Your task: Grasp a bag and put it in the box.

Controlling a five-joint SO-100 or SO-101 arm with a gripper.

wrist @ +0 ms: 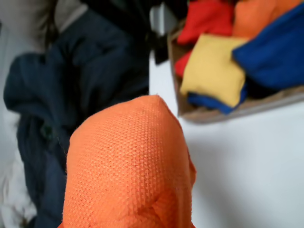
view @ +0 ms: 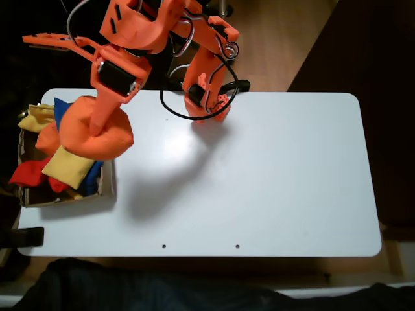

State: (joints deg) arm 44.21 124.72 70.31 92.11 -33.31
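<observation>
My gripper (view: 98, 131) is shut on the bag (view: 96, 135), a plump orange beanbag that hangs over the right part of the box (view: 107, 186). One orange finger (view: 104, 110) lies across the bag's top. In the wrist view the bag (wrist: 128, 166) bulges up from the bottom edge and hides the fingers. The box (wrist: 237, 110) is low, brown cardboard, at the table's left end, and holds yellow (view: 68, 166), red (view: 29, 172), blue (view: 61, 110) and orange (view: 47, 137) beanbags.
The white table (view: 259, 181) stretches free to the right of the box. The arm's base (view: 207, 97) with black cables stands at the far edge. Dark blue cloth (wrist: 71, 85) lies beyond the table's near edge.
</observation>
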